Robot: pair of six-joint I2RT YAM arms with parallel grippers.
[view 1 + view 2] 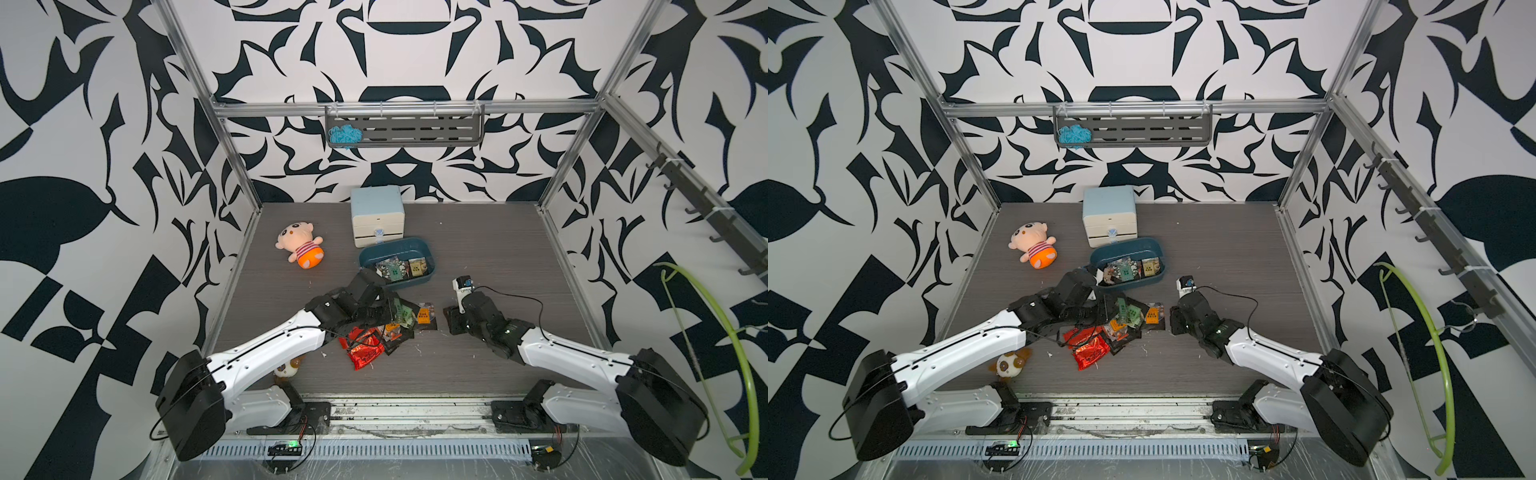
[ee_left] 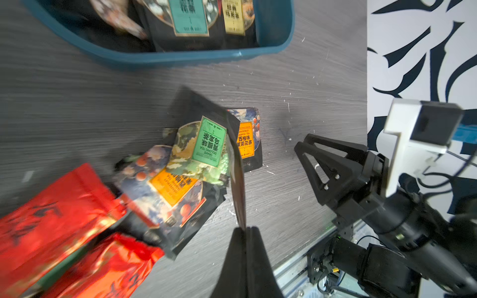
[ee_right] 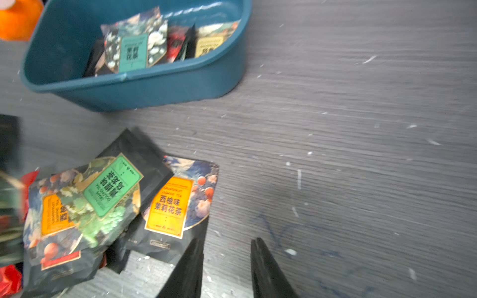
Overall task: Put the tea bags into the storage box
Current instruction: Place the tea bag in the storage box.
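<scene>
Tea bags (image 1: 384, 332) lie in a loose, overlapping heap on the dark surface (image 1: 490, 257), just below the centre of both top views. The red foil ones (image 1: 363, 351) are at its lower edge, and dark patterned ones with orange and green labels are above them. They cannot be counted, since they cover one another and the left arm (image 1: 266, 349) crosses the heap's left side.

A few more sit inside the storage box (image 1: 368, 259) just above the heap, spread along its lower side. Its lower left corner is hidden behind that arm's wrist.

The left hand (image 2: 244, 232) is pressed together on the edge of one dark sachet (image 2: 237, 185). The left wrist view shows it edge-on, so its face is unreadable. In the top views this hand is buried under its own wrist.

The right hand (image 3: 227, 247) stands spread with nothing between its fingers, beside an orange-labelled sachet (image 3: 170, 203) at the heap's right edge. Whether a finger touches that sachet cannot be told. Both wrist views blur toward the red foil.
</scene>
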